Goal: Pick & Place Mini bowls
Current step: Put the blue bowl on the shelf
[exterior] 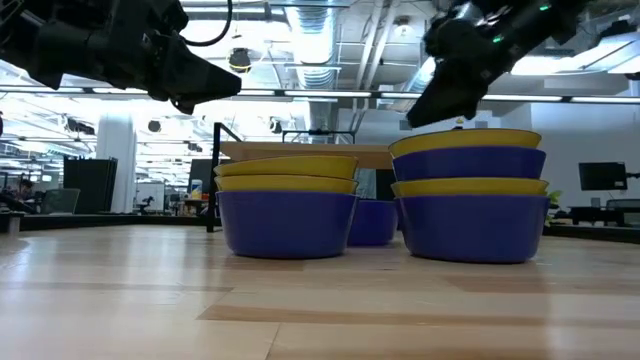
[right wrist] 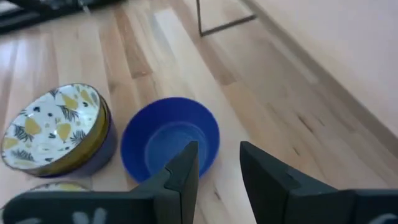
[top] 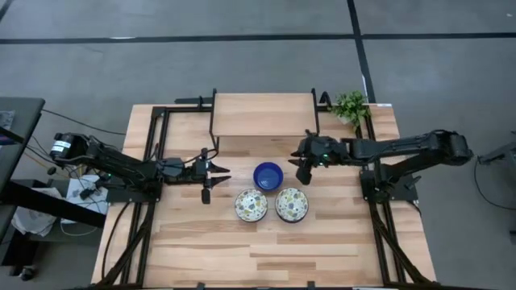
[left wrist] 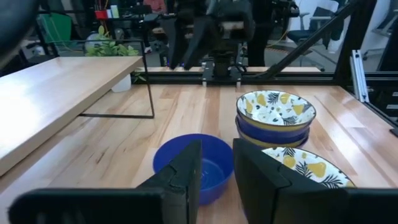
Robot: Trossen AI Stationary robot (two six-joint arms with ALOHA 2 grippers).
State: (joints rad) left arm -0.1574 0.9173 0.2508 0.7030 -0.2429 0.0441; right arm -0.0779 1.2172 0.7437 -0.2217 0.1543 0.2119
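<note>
A solid cobalt blue mini bowl (top: pixel 268 175) sits alone on its base at the table's middle. Nearer the front edge stand two stacks of patterned bowls (top: pixel 251 205) (top: pixel 291 205), white with yellow-green leaves inside, blue outside. My left gripper (top: pixel 222 171) hovers open to the left of the blue bowl (left wrist: pixel 193 165), fingers pointing at it. My right gripper (top: pixel 303 174) hangs open above and to the right of the blue bowl (right wrist: pixel 169 146), tilted down toward it. In the low view both stacks (exterior: pixel 287 205) (exterior: pixel 470 195) hide most of the blue bowl (exterior: pixel 372 222).
A raised wooden shelf (top: pixel 262 115) on a thin black frame stands at the table's far side, behind the bowls. A small green potted plant (top: pixel 351 105) sits at the far right corner. Bare wood lies along the near edge (top: pixel 258 258).
</note>
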